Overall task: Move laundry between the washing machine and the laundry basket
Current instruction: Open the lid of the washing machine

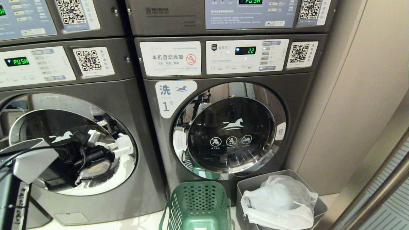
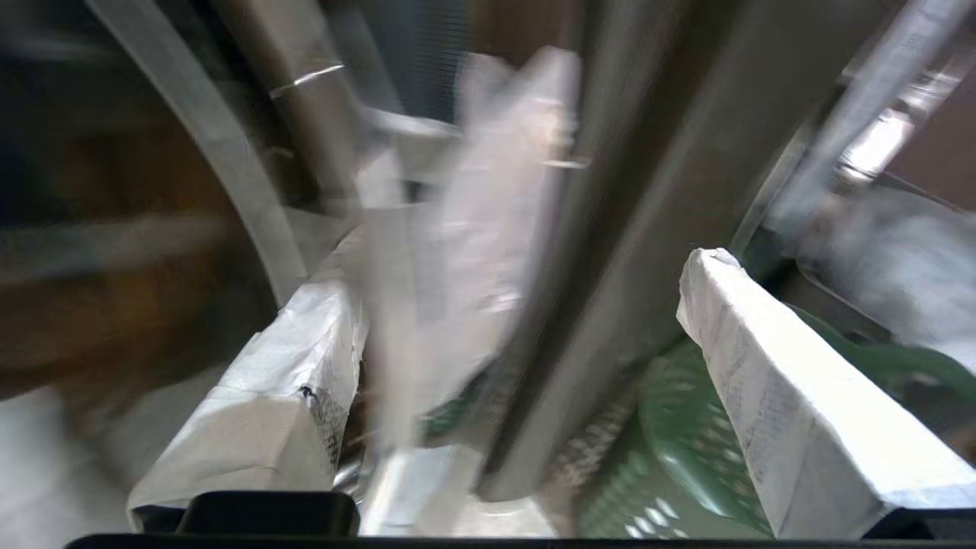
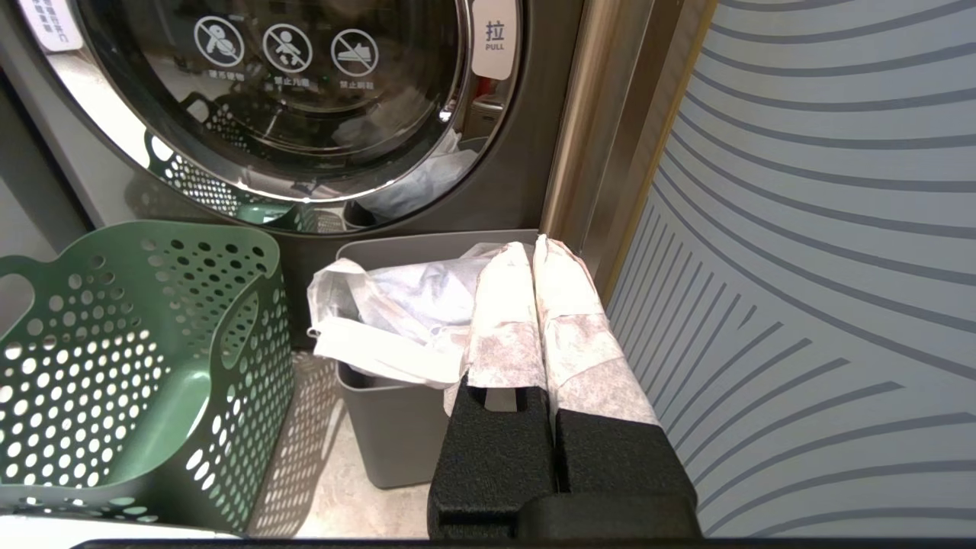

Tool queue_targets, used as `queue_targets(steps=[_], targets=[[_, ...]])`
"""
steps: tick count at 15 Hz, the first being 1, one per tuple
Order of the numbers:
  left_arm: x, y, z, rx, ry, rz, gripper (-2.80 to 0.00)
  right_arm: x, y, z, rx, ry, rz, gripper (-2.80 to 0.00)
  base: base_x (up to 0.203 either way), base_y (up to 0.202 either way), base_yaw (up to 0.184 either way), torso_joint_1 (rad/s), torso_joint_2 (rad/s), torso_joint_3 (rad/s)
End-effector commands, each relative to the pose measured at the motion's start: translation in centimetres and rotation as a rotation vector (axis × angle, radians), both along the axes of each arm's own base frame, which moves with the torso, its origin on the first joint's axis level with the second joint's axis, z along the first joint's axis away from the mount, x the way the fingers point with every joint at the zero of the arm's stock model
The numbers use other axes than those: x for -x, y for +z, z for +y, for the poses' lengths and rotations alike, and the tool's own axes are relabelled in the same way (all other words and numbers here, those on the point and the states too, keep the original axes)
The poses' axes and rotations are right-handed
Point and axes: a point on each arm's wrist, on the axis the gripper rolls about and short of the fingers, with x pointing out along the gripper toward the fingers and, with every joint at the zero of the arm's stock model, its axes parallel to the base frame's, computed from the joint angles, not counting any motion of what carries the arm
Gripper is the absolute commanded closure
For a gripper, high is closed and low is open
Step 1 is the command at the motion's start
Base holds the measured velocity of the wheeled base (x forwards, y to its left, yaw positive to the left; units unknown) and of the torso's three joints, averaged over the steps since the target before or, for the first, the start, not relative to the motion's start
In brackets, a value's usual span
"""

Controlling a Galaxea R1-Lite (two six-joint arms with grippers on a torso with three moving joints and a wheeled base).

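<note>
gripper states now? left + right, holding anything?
Left gripper: open, nothing between its fingers, in front of the left washing machine's door.
Right gripper: shut, empty, parked near the grey bin.

We see the left arm (image 1: 19, 172) raised at the lower left of the head view, its wrist angled forward. The left gripper (image 2: 518, 358) stands with its taped fingers (image 2: 770, 396) spread wide, nothing between them. The right gripper (image 3: 534, 305) hangs low, taped fingers (image 3: 568, 320) pressed together, empty.
</note>
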Motion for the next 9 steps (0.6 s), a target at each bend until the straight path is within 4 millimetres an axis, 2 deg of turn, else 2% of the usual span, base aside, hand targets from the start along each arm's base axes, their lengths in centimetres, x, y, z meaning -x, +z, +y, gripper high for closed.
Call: queue_targets(steps=[1,4,9], targets=[[-0.1,-0.1,-0.1,0.005,-0.041,-0.007,-2.80,0.0,0.0,0.0,0.001,0.001,0.000,0.00,0.000,0.000,0.000,0.000,0.00,0.000],[-1.0,-0.5,0.1,0.001,-0.081,-0.039,-2.80,0.0,0.0,0.0,0.001,0.001,0.000,0.00,0.000,0.000,0.000,0.000,0.00,0.000],[-1.0,-0.6,-0.2,0.010,-0.146,-0.044,-2.80,0.0,0.0,0.0,0.001,0.001,0.001,0.00,0.000,0.000,0.000,0.000,0.00,0.000]])
